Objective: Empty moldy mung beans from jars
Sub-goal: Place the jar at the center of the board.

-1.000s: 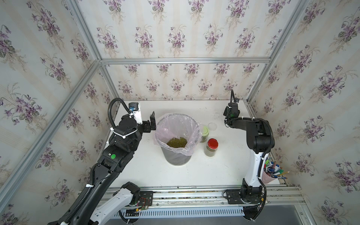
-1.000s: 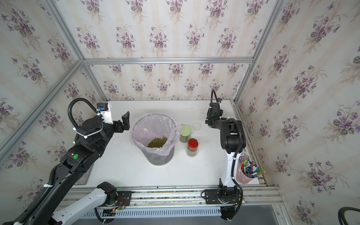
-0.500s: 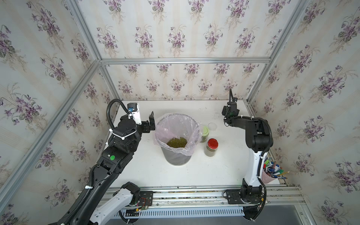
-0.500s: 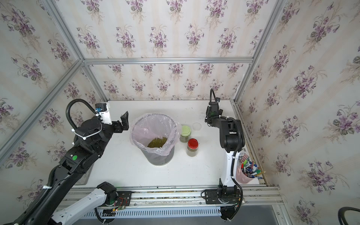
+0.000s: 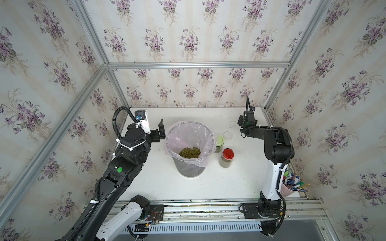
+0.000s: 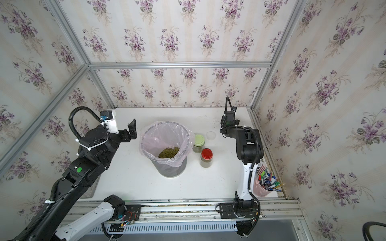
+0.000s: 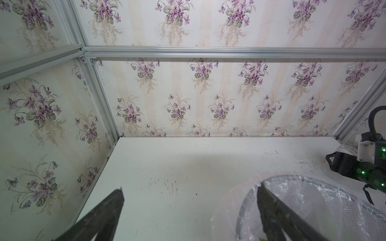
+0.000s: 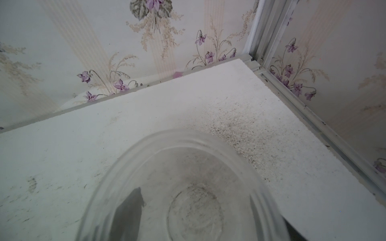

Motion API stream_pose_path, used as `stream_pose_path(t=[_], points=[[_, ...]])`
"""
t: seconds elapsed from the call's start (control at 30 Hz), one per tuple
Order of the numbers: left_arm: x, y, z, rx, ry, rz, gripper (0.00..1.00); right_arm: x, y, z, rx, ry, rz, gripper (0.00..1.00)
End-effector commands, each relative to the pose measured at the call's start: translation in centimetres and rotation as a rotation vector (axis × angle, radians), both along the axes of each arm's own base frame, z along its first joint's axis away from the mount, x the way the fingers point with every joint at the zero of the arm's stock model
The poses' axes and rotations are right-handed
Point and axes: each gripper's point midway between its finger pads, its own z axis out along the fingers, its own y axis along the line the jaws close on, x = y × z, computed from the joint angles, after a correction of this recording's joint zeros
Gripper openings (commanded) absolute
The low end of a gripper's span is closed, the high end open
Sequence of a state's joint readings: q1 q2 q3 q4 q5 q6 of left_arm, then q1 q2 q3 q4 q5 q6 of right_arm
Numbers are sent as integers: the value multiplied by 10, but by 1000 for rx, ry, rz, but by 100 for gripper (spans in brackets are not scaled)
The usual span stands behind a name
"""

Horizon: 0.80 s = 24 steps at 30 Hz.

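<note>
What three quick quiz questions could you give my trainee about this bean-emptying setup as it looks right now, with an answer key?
1. True or false: the red-lidded jar lies on its side.
2. The left gripper is: A open and empty; B shut on a jar; C out of sight.
3. What is heaped inside the pink-lined bin?
Key: 1 false; 2 A; 3 mung beans.

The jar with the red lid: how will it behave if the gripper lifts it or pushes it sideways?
The red-lidded jar looks rigid and smooth-walled, so it may slip in a light grip. It stands taller than wide; a push near the lid could tip it. It looks empty, so it is probably light for its size.
</note>
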<state>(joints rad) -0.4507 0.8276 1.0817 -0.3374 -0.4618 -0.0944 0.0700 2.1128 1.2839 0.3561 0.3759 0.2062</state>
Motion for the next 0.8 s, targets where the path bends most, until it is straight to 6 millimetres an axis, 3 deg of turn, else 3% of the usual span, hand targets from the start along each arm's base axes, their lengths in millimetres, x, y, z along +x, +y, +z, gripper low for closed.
stream_pose_path(t=[0.0,0.33,0.53,0.77], points=[[1,3,8,-29,-33,21,100,-5,-1,5,25,6,-19,80],[-1,7,11,-37,-40,44,100,-35,-3,18,40,159,-53,86],[-2,8,13,-29,-35,46,100,-62,22,26,167,243,17,85],[-4,13,15,-14,-35,65,100,-102,44,59,218,287,52,85]])
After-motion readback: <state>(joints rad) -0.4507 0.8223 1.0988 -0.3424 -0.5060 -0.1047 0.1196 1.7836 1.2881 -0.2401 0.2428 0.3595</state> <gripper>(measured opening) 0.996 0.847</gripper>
